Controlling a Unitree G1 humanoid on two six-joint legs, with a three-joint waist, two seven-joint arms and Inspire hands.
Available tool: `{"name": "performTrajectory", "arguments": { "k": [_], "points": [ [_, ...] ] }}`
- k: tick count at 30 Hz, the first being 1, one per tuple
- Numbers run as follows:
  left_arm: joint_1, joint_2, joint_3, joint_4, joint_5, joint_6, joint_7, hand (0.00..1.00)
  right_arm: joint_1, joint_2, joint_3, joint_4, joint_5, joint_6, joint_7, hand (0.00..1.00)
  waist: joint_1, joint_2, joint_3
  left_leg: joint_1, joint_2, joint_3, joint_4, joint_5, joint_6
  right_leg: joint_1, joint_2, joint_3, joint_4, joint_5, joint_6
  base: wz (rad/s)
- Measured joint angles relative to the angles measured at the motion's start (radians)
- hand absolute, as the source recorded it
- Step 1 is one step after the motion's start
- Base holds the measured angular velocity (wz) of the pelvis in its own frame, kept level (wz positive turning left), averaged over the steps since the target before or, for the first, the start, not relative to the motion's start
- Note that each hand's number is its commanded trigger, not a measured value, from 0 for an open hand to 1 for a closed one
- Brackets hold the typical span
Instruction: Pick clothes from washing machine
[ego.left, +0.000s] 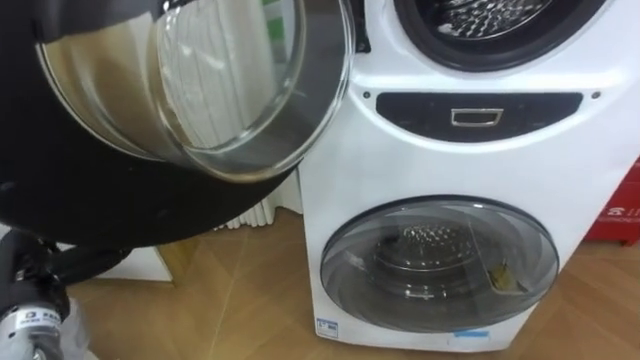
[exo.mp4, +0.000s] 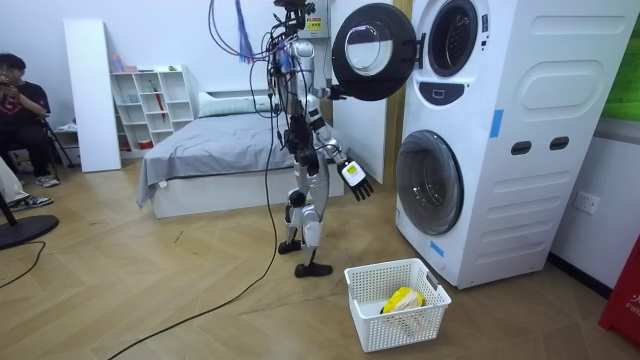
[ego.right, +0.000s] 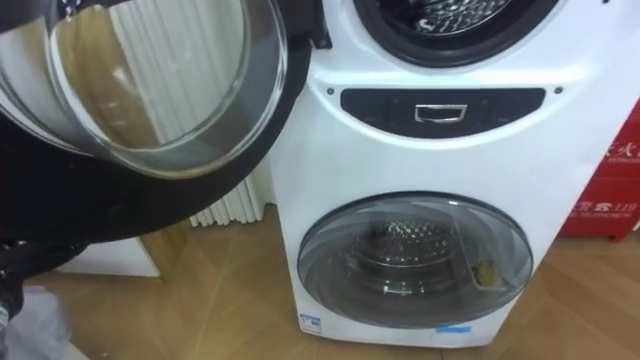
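I stand in front of a white stacked washing machine (exo.mp4: 500, 140). Its upper round door (ego.left: 200, 90) is swung wide open to my left, and the upper drum (ego.left: 490, 25) gapes with only bare metal showing inside. My left arm (ego.left: 70, 262) rises from the lower left to the door's bottom rim, where my left hand (exo.mp4: 329, 96) rests, its fingers hidden. At waist height before the machine, my right hand (exo.mp4: 358, 183) hangs open and holds nothing. A yellow cloth (exo.mp4: 403, 298) lies in the white basket (exo.mp4: 372, 318).
The lower door (ego.left: 440, 262) is closed, with the basket and its yellow cloth mirrored in its glass. The basket stands on the wooden floor by the machine's foot. A red box (ego.left: 620, 205) is at the right, and a bed (exo.mp4: 210, 150) and shelves are behind me. A person (exo.mp4: 20, 110) sits far off.
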Motion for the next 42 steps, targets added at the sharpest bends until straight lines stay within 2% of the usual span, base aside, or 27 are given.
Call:
{"name": "performTrajectory", "arguments": {
  "k": [2, 4, 6, 9, 10, 13, 16, 20, 23, 26, 29, 30, 33, 35, 36, 42],
  "points": [
    [0.000, 0.004, -0.010, -0.018, 0.029, 0.006, 0.000, 0.00, 0.002, 0.004, 0.008, 0.007, 0.004, 0.006, 0.017, 0.00, -0.008, 0.002, 0.0006, -0.012, -0.002, -0.022, 0.008, 0.000, 0.000, -0.004, -0.003, -0.009, 0.000, 0.000, 0.000, 0.26],
    [0.000, 0.001, -0.019, -0.067, 0.071, 0.036, -0.001, 0.00, -0.005, 0.005, 0.007, 0.036, 0.004, 0.009, 0.035, 0.00, -0.009, 0.001, 0.0005, -0.033, -0.006, -0.034, 0.013, 0.003, 0.004, -0.014, -0.007, -0.016, 0.000, 0.000, 0.000, 0.29],
    [0.000, 0.001, -0.031, -0.131, 0.160, 0.087, -0.008, 0.00, -0.009, 0.005, 0.007, 0.074, 0.011, 0.013, 0.057, 0.00, -0.010, 0.003, 0.0014, -0.039, -0.010, -0.049, 0.013, 0.006, 0.006, -0.014, -0.011, -0.016, -0.001, 0.000, 0.000, 0.23],
    [0.000, 0.001, -0.060, -0.168, 0.263, 0.114, -0.019, 0.00, -0.020, 0.010, 0.008, 0.117, 0.022, 0.017, 0.069, 0.00, -0.015, 0.004, 0.0022, -0.041, -0.015, -0.059, 0.014, 0.009, 0.011, -0.011, -0.017, -0.016, -0.001, 0.000, 0.000, 0.17],
    [0.000, 0.001, -0.062, -0.168, 0.281, 0.115, -0.039, 0.00, -0.033, 0.011, 0.007, 0.132, 0.022, 0.019, 0.074, 0.00, -0.032, 0.005, 0.0027, -0.043, -0.019, -0.062, 0.014, 0.012, 0.015, -0.010, -0.022, -0.016, -0.001, 0.000, 0.000, 0.19],
    [0.000, 0.001, -0.076, -0.183, 0.289, 0.133, -0.076, 0.00, -0.054, 0.010, 0.007, 0.176, 0.052, 0.020, 0.074, 0.00, -0.049, 0.005, 0.0037, -0.045, -0.026, -0.063, 0.014, 0.016, 0.022, -0.010, -0.031, -0.017, -0.002, -0.001, 0.007, 0.21],
    [0.000, 0.007, -0.138, -0.250, 0.307, 0.204, -0.104, 0.00, -0.064, 0.004, 0.008, 0.205, 0.120, 0.024, 0.076, 0.00, -0.060, 0.009, 0.0075, -0.051, -0.036, -0.062, 0.013, 0.024, 0.035, -0.006, -0.048, -0.005, -0.005, 0.006, 0.024, 0.24],
    [0.000, 0.018, -0.194, -0.302, 0.349, 0.242, -0.164, 0.00, -0.065, -0.001, 0.008, 0.203, 0.131, 0.041, 0.085, 0.00, -0.059, 0.010, 0.0086, -0.054, -0.048, -0.060, 0.009, 0.031, 0.046, -0.004, -0.058, 0.014, -0.019, 0.017, 0.037, 0.03],
    [0.000, 0.046, -0.248, -0.338, 0.350, 0.247, -0.213, 0.00, -0.069, -0.004, 0.011, 0.202, 0.136, 0.045, 0.086, 0.00, -0.059, 0.012, 0.0095, -0.056, -0.050, -0.054, 0.010, 0.034, 0.050, -0.007, -0.059, 0.019, -0.018, 0.029, 0.040, -0.08],
    [-0.014, 0.032, -0.298, -0.435, 0.345, 0.248, -0.231, 0.00, -0.091, -0.009, 0.047, 0.204, 0.143, 0.061, 0.085, 0.00, -0.081, 0.017, 0.0088, -0.057, -0.052, -0.041, 0.006, 0.035, 0.053, -0.012, -0.059, 0.038, -0.018, 0.034, 0.042, -0.19],
    [-0.044, 0.044, -0.353, -0.449, 0.318, 0.238, -0.291, 0.00, -0.101, -0.016, 0.061, 0.202, 0.149, 0.069, 0.086, 0.00, -0.108, 0.037, 0.0057, -0.043, -0.051, -0.023, -0.006, 0.035, 0.053, -0.012, -0.059, 0.039, -0.019, 0.033, 0.043, -0.21],
    [-0.043, 0.034, -0.379, -0.450, 0.292, 0.233, -0.305, 0.00, -0.102, -0.017, 0.066, 0.200, 0.157, 0.073, 0.086, 0.00, -0.121, 0.043, 0.0056, -0.037, -0.051, -0.018, -0.012, 0.035, 0.053, -0.010, -0.059, 0.040, -0.018, 0.031, 0.046, -0.22],
    [-0.043, 0.027, -0.452, -0.450, 0.239, 0.222, -0.365, 0.00, -0.117, -0.017, 0.088, 0.196, 0.158, 0.077, 0.086, 0.00, -0.144, 0.043, 0.0058, -0.030, -0.047, 0.007, -0.027, 0.037, 0.048, -0.016, -0.055, 0.041, -0.018, 0.023, 0.047, -0.20],
    [-0.043, 0.007, -0.493, -0.450, 0.224, 0.221, -0.411, 0.00, -0.121, -0.013, 0.095, 0.195, 0.155, 0.078, 0.085, 0.00, -0.149, 0.038, 0.0087, -0.019, -0.046, 0.016, -0.029, 0.035, 0.043, -0.017, -0.049, 0.042, -0.017, 0.021, 0.043, -0.24],
    [-0.042, -0.007, -0.514, -0.450, 0.217, 0.221, -0.432, 0.00, -0.121, -0.012, 0.096, 0.195, 0.155, 0.078, 0.085, 0.00, -0.149, 0.039, 0.0069, -0.015, -0.042, 0.023, -0.030, 0.032, 0.038, -0.016, -0.043, 0.043, -0.016, 0.020, 0.040, -0.23],
    [-0.042, -0.036, -0.585, -0.450, 0.184, 0.212, -0.528, 0.00, -0.125, -0.011, 0.125, 0.197, 0.173, 0.085, 0.081, 0.00, -0.145, 0.031, 0.0052, -0.013, -0.028, 0.034, -0.027, 0.028, 0.027, -0.021, -0.030, 0.044, -0.015, 0.016, 0.028, -0.06]
  ]
}}
